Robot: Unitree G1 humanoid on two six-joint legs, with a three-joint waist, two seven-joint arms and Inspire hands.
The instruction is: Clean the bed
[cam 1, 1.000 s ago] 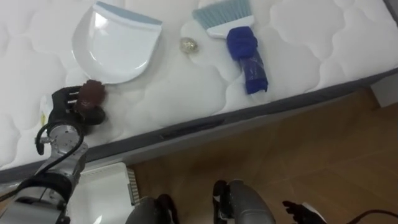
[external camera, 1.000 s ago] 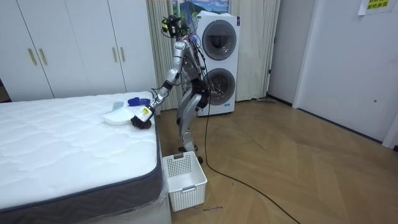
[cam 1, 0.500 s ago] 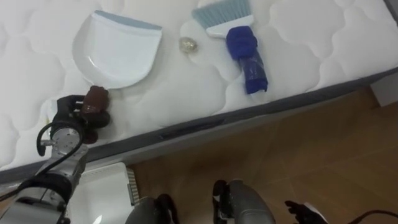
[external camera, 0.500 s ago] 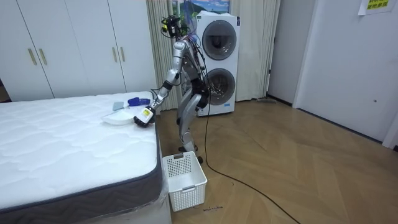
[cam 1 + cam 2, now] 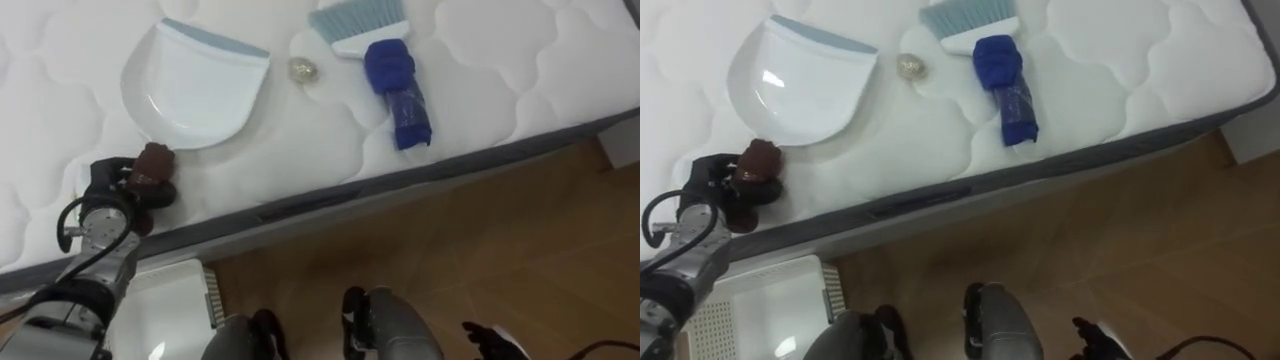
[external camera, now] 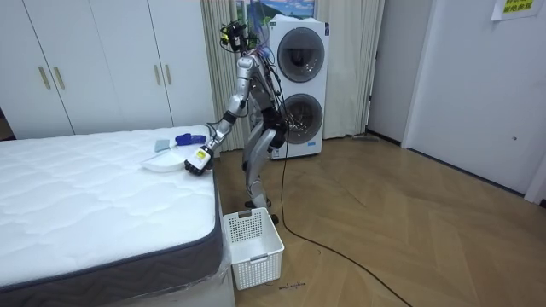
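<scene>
The dustpan (image 5: 195,85) lies on the bed (image 5: 520,60), its brown handle gripped by the left hand (image 5: 115,195) near the mattress edge. The dustpan looks empty, as does the floor basket (image 6: 252,246). A scrap (image 5: 303,70) lies between the dustpan and the brush (image 5: 385,60), and sweeping it in likely comes next. The right hand (image 5: 490,342) is open.

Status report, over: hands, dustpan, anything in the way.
Left hand shut on dustpan handle at mattress edge. Right hand hangs low. Brush and crumpled ball beside pan, untouched.
</scene>
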